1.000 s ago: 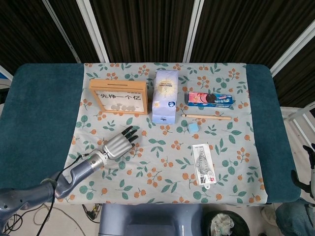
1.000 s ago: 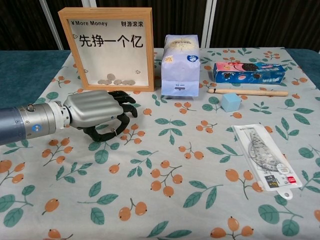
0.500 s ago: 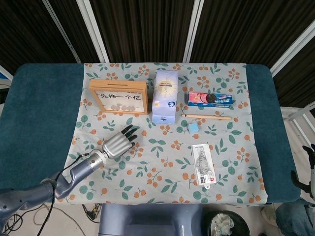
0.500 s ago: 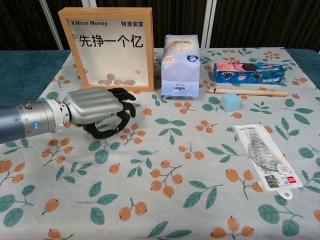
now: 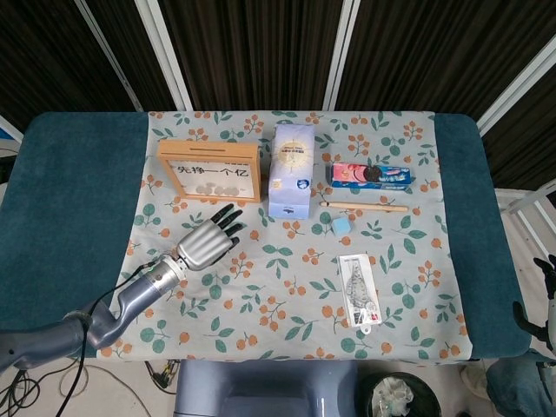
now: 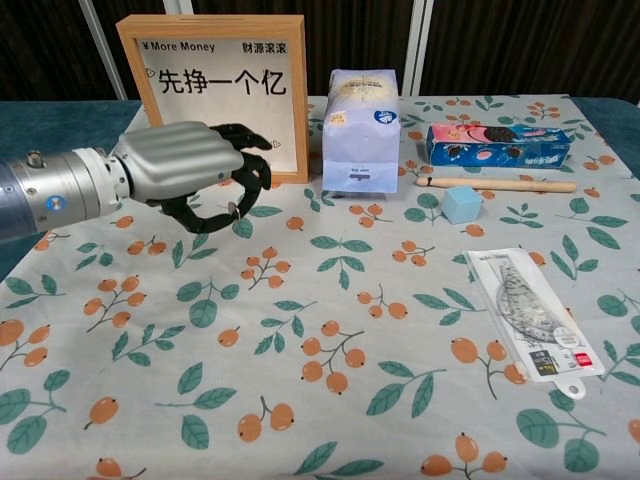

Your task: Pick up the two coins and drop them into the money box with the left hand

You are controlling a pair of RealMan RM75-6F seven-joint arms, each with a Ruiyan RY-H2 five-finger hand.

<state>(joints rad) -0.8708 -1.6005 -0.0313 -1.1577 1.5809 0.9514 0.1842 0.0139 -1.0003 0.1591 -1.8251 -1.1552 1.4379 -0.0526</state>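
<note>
Your left hand (image 6: 190, 175) hovers at the money box's (image 6: 215, 60) 6 o'clock, fingers curled in; honestly can't tell if a coin's pinched in there. It blocks the box's lower window, so any coins are hidden. Right hand's at the head view's right edge.

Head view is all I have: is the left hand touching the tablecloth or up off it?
Observer: Off it. The chest view shows the left hand hanging above the tablecloth, in front of the money box.
Operator: Level with the box's top?
Observer: No, it covers only the lower half of the front; the top frame stands well above it.
Operator: Coin in it?
Observer: Cannot tell. The fingers curl toward the thumb, but no coin shows clearly.
</note>
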